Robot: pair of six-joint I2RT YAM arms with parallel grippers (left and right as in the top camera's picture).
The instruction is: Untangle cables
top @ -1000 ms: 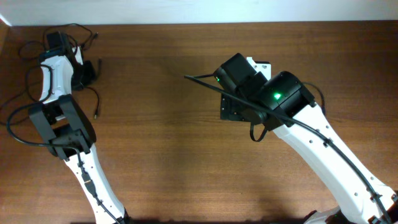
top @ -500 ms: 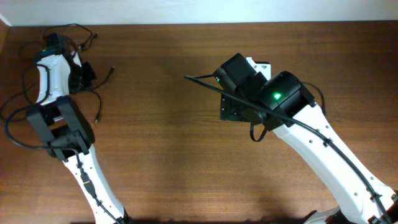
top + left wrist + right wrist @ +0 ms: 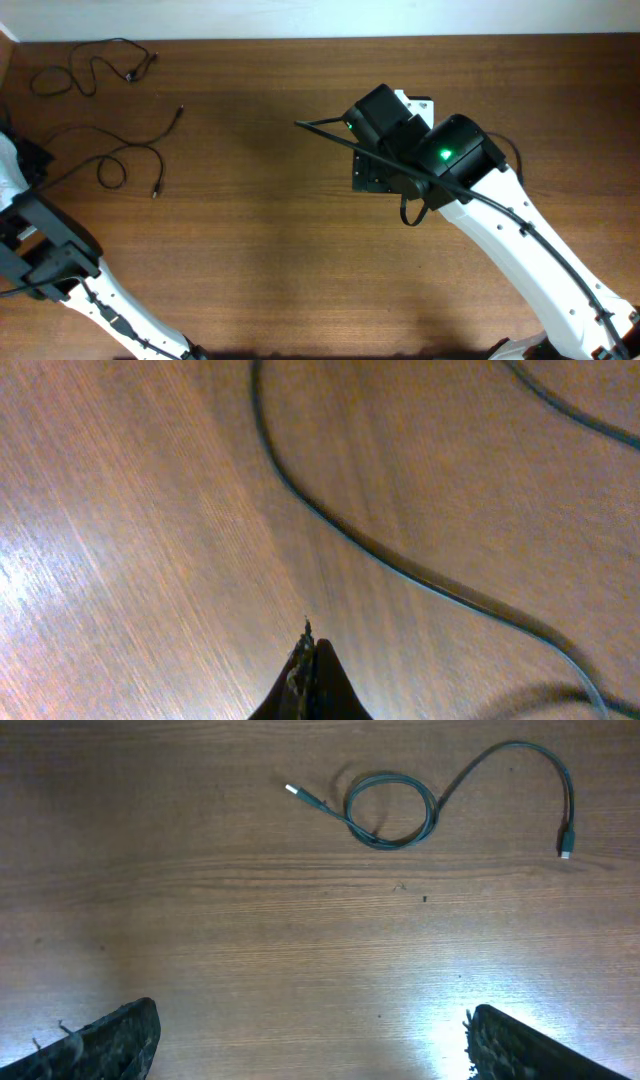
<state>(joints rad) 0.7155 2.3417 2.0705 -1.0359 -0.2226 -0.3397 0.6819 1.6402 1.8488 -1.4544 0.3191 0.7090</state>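
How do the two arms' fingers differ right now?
The left fingers are pressed together; the right fingers are spread wide. The left fingers sit close over a curving cable; the right fingers view a whole looped cable from higher up. Both are dark, and neither grips anything.

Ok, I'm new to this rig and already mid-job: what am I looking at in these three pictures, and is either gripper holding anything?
You see two white robot arms at a wooden table. The overhead picture looks straight down: the left arm is at the left edge and the right arm is mid-table. Two thin black cables lie loose at the top left, a squiggled cable and a cable with a small loop.

The other two pictures come from cameras on the wrists. The left gripper is shut, with nothing visible between its fingers, and a cable runs past it on the wood. The right gripper is open and empty, above a looped cable with a plug at each end.
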